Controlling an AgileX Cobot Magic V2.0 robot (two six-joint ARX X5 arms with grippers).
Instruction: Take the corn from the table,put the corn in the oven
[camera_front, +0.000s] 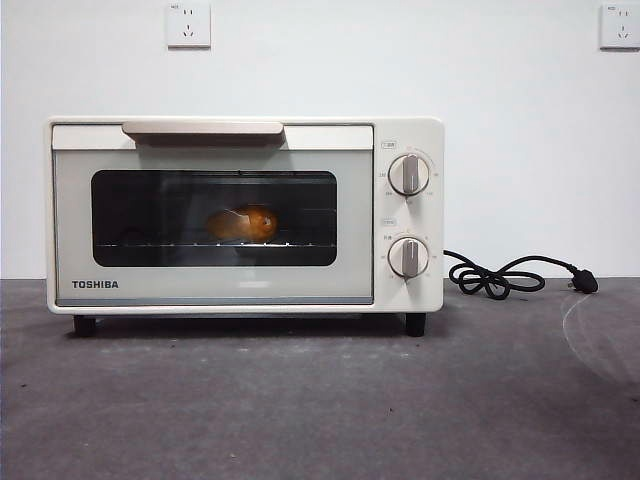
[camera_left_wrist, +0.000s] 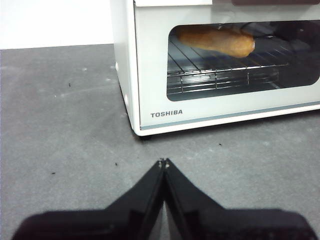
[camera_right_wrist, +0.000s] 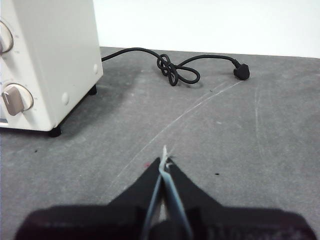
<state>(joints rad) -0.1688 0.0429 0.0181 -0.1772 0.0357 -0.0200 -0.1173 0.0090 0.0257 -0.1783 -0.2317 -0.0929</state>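
The corn (camera_front: 243, 223) lies on the wire rack inside the cream-white oven (camera_front: 245, 290), seen through the dark glass of its closed door; the left wrist view shows the corn (camera_left_wrist: 220, 41) behind the glass too. My left gripper (camera_left_wrist: 164, 161) hovers over the table (camera_front: 320, 400) in front of the oven's left corner, jaws shut and holding nothing. My right gripper (camera_right_wrist: 164, 159) is over the table to the right of the oven (camera_right_wrist: 50, 60), jaws shut and holding nothing. Neither arm appears in the front view.
A black cord (camera_front: 500, 275) with its plug (camera_front: 584, 283) lies coiled on the table right of the oven, also the cord (camera_right_wrist: 175, 70) in the right wrist view. Two wall sockets (camera_front: 188, 23) sit high on the white wall.
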